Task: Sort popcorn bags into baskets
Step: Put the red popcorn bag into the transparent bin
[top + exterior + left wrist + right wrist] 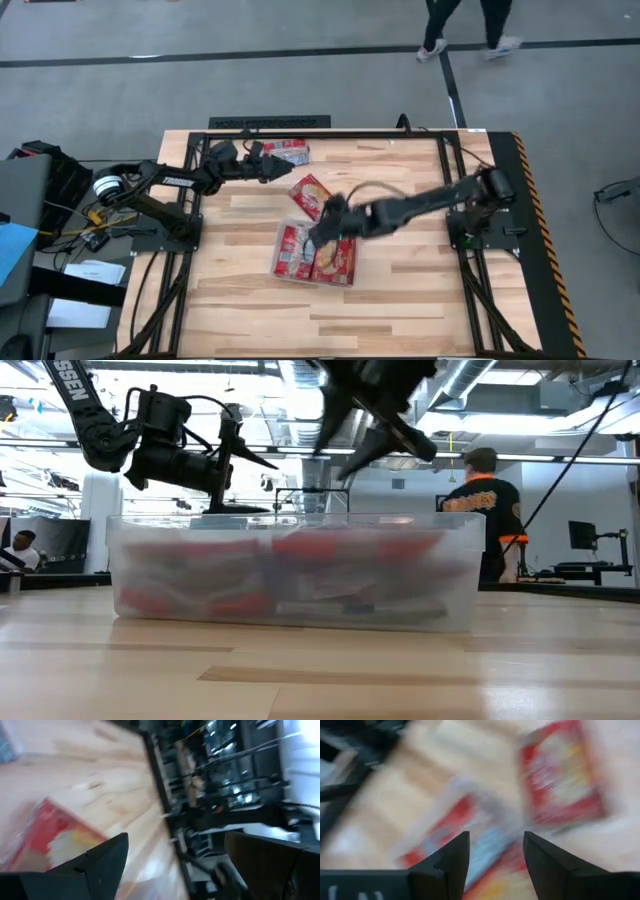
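The clear tray (283,270) sits mid-table with red popcorn bags (318,256) lying flat inside; the low view shows its wall (295,575) with red behind it. One loose bag (310,194) lies flat on the wood just beyond the tray, and another (289,152) lies by the far edge. My right gripper (322,228) hovers open and empty over the tray's far rim; its wrist view (495,860) shows bags below it. My left gripper (272,166) is open and empty beside the far-edge bag, and a red bag (55,840) shows past one finger.
A black frame (300,131) runs round the tabletop, with the arm bases at its left and right sides. Bare wood (330,320) stretches from the tray to the near edge. A person (485,510) stands in the room behind the table.
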